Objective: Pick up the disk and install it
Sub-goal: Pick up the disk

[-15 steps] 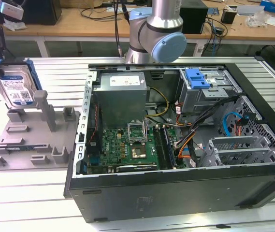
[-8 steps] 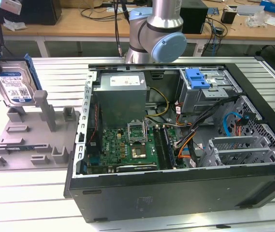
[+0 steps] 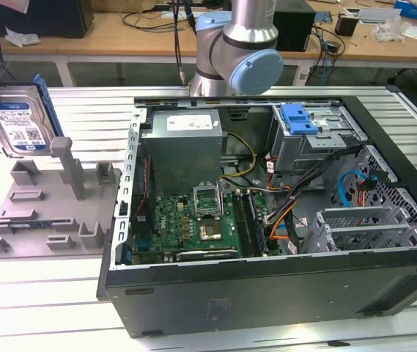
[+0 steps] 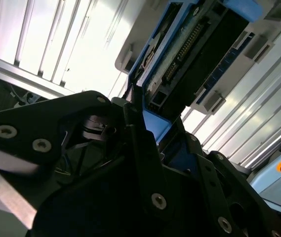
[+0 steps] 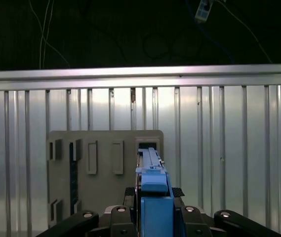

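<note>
As the first wrist view shows, my gripper (image 5: 153, 193) is clamped on the blue carrier edge of the disk (image 5: 152, 180). I hold it upright above the grey fixture (image 3: 47, 213), beside the open computer case (image 3: 267, 293).

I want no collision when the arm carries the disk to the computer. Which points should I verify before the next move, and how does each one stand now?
1. Grip: the gripper is closed on the disk, pressing both sides of its blue frame in the first wrist view: ok.
2. Disk free of the grey fixture: cannot tell. In the exterior view its lower edge stands close over the fixture.
3. Computer case open, side panel off: ok.
4. Free slot in the drive cage: cannot tell.
5. Cables away from the cage: not ok. A bundle runs right beside it.
</note>
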You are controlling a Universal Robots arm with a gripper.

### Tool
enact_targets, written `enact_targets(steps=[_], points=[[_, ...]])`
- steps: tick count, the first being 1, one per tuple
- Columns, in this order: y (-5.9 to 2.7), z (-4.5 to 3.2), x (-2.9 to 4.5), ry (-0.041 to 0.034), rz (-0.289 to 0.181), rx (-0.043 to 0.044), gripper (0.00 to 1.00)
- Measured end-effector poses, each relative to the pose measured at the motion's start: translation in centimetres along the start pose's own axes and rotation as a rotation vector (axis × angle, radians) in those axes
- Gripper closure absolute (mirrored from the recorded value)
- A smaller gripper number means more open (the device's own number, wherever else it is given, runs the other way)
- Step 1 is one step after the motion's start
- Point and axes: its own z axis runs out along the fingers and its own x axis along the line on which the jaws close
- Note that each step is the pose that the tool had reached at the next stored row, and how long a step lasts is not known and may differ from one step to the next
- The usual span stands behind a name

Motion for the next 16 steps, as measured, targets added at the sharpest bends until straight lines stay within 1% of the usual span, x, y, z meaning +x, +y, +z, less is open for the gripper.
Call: enact_targets(steps=[2,8,11,16], points=[[0.01,-0.55,0.03,0.0000,0.000,0.0001,0.64],[0.03,-1.50,0.08,0.0000,0.000,0.0000,0.64],[0.04,-2.30,0.12,0.0000,0.000,0.0000,0.64],[0.05,-2.98,0.16,0.0001,0.000,0.0000,0.64]])
